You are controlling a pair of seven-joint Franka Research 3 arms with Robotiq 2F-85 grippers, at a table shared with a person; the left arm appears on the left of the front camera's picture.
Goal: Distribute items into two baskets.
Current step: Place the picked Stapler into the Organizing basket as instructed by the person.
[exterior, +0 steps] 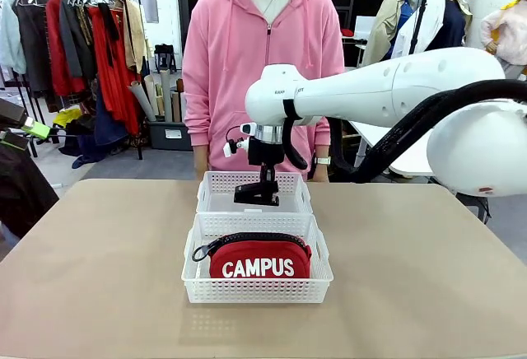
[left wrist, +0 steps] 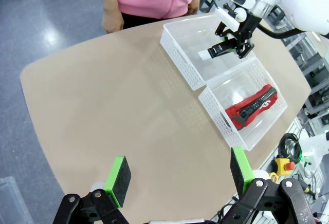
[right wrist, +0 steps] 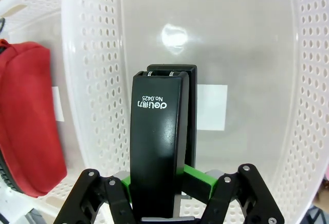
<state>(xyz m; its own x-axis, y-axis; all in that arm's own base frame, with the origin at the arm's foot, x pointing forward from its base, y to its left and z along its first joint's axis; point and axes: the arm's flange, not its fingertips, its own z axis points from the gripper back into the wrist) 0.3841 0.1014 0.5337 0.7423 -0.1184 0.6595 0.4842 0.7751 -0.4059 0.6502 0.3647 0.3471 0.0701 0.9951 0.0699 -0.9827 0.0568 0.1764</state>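
Two low white plastic baskets sit end to end in the middle of the tan table [exterior: 99, 260], their walls punched through with neat rows of holes, their floors smooth and glossy. The near basket [exterior: 257, 291] carries the red pouch [exterior: 258, 258], soft woven fabric, rounded at the corners, white block "CAMPUS" lettering across its face and a black zipper running along the top. It lies inside that basket, nearly spanning the width.

Over the far basket [exterior: 217, 184] hangs the right tool [exterior: 257, 199], and it is clamped tight on the black stapler [right wrist: 157, 147]. From the right wrist view the stapler is a long, smooth, hard-shelled bar with squared ends and small white print on its top, green pads pressing in on both sides near its rear end. It is held roughly level over the far basket, above a white rectangular label on the basket floor; whether it touches the floor cannot be told.

The left tool [left wrist: 177, 178] hangs high at the left side of the table, jaws spread wide, green pads well apart, nothing between them. A person in a pink zip hoodie [exterior: 247, 54] stands at the far edge.
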